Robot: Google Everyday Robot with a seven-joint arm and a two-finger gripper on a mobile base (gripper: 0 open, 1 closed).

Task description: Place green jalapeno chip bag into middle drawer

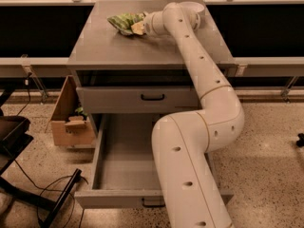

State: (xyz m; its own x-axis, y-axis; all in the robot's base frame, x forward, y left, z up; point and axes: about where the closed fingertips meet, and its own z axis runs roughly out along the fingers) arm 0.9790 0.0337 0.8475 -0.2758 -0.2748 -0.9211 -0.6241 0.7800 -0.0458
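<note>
The green jalapeno chip bag lies crumpled on the grey cabinet top, near its back left. My gripper is at the bag's right end and touches it, with the white arm reaching across the top from the right. The middle drawer is pulled wide open below, and its plain grey tray holds nothing. My arm's lower links cover the drawer's right side.
The upper drawer front with a black handle is shut. A cardboard box sits on the floor to the left. A black stand and cables are at far left.
</note>
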